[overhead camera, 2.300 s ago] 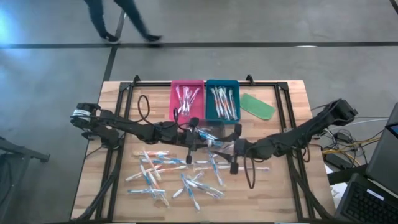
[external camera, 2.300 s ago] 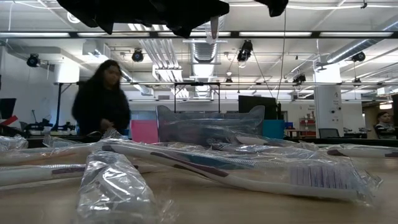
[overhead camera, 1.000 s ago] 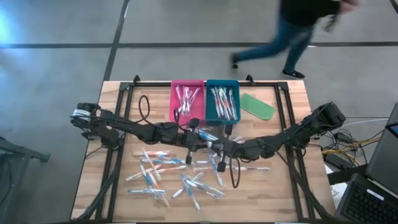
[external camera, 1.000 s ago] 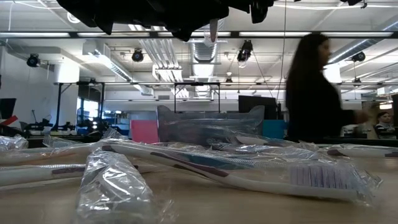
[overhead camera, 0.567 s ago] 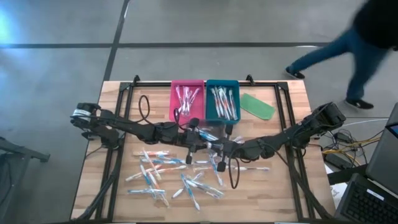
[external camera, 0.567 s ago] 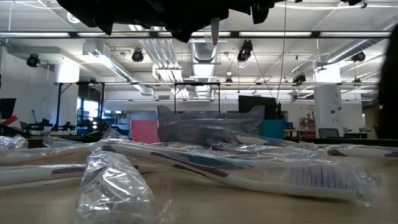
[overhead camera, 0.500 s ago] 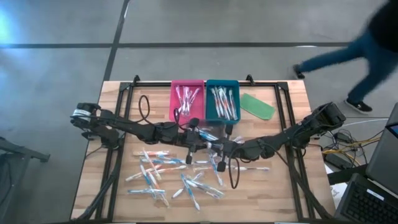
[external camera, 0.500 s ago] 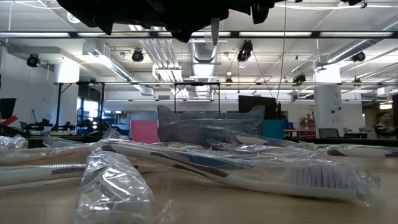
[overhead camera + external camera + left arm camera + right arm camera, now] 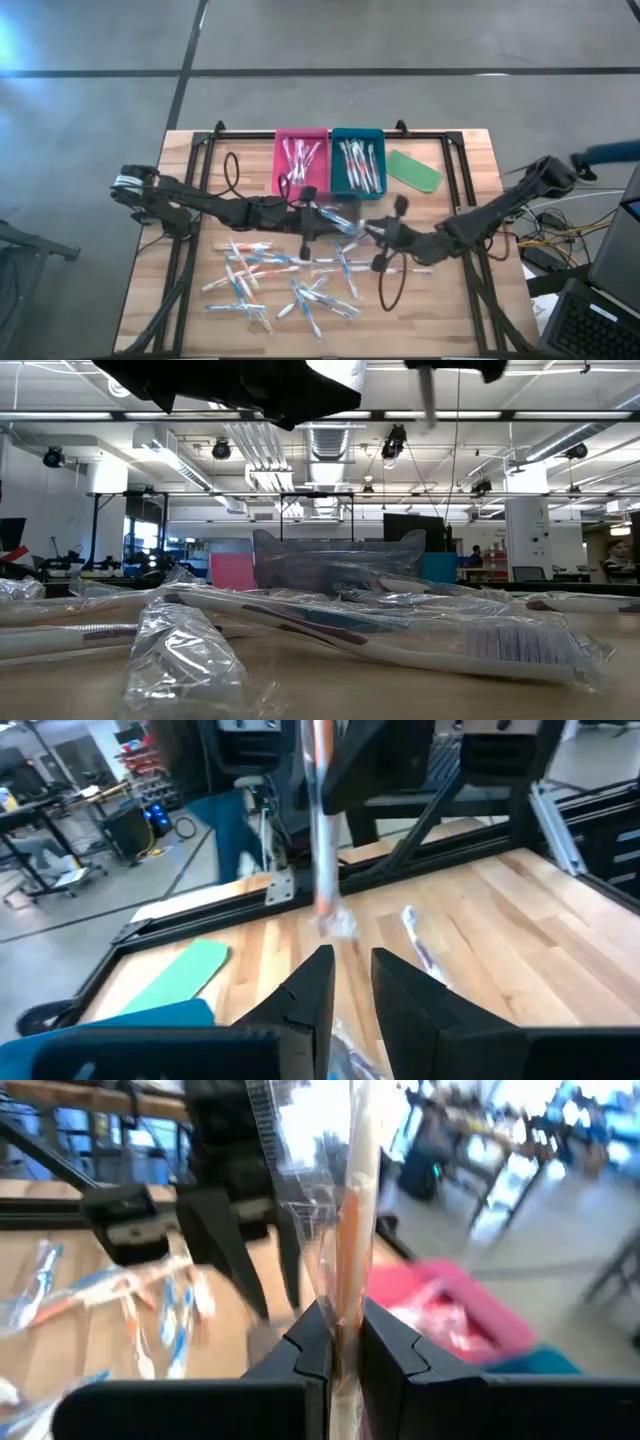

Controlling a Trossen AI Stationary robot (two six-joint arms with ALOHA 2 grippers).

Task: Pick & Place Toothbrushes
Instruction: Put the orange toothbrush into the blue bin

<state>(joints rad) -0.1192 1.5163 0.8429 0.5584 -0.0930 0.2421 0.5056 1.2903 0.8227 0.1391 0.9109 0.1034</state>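
Observation:
Several wrapped toothbrushes [image 9: 280, 280] lie loose on the near half of the wooden table. More lie in the pink tray [image 9: 300, 160] and the blue tray [image 9: 357, 165] at the far edge. My right gripper [image 9: 340, 1345], over the table's middle [image 9: 370, 230], is shut on one clear-wrapped toothbrush with an orange accent [image 9: 350, 1210]. My left gripper [image 9: 348, 985] stands just left of it [image 9: 325, 218], its fingers a little apart with nothing between them. The held brush [image 9: 320, 830] hangs a short way in front of the left fingers. My right gripper pinches the wrapped toothbrush's shaft [image 9: 345, 1295] between its two fingers. The fingers lie roughly level, come from the table's right side and cross the brush. The brush stands about upright, lifted clear of the table, and its lower end [image 9: 335, 920] hangs free in the crinkled wrapper.
A flat green oblong piece [image 9: 414, 170] lies right of the blue tray. A black frame [image 9: 450, 180] runs around the table, and a black cable loop [image 9: 232, 170] lies at the far left. Bare wood shows at the near right [image 9: 450, 310].
My right gripper has pulled away from my left gripper, going toward the table's right edge. It carries the wrapped toothbrush along. In the low view the brush's hanging end has shifted rightward. A person has walked to the right of the table, a leg still in view.

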